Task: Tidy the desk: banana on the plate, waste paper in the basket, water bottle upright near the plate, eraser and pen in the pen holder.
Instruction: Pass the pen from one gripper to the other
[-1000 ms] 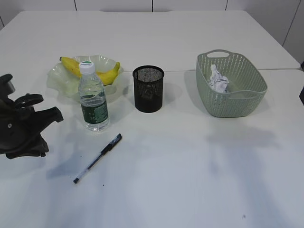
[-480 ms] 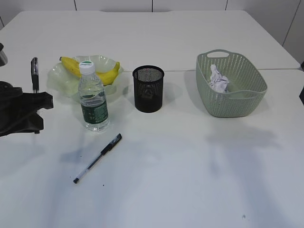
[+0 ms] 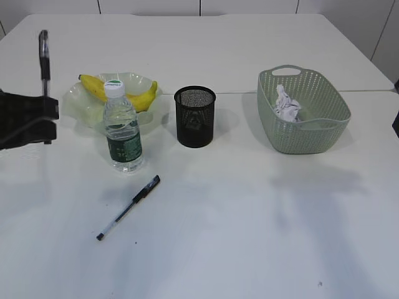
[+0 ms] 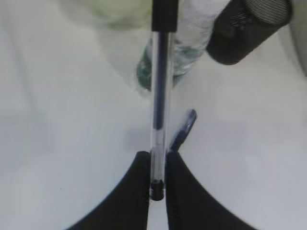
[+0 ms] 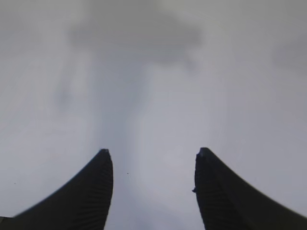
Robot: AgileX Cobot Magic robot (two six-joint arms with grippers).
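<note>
My left gripper (image 4: 157,172) is shut on the tail end of a clear pen with a black grip (image 4: 159,96). It holds this pen upright (image 3: 43,59) above the desk's left edge, left of the plate (image 3: 75,103). A second pen (image 3: 128,207) lies flat on the desk (image 3: 249,237) in front of the water bottle (image 3: 123,134), which stands upright by the plate. The banana (image 3: 124,94) rests on the plate. Waste paper (image 3: 287,104) lies in the basket (image 3: 312,134). The pen holder (image 3: 195,117) stands at the centre. The eraser is not clearly visible. My right gripper (image 5: 151,158) is open over bare desk.
The bottle (image 4: 192,43) and the pen holder (image 4: 244,28) lie ahead of the held pen in the left wrist view. The lying pen (image 4: 184,129) shows just right of it. A seam between two tabletops runs behind the basket.
My left gripper has risen higher at the left, carrying the pen up and bringing it upright. Everything else has stayed put.
</note>
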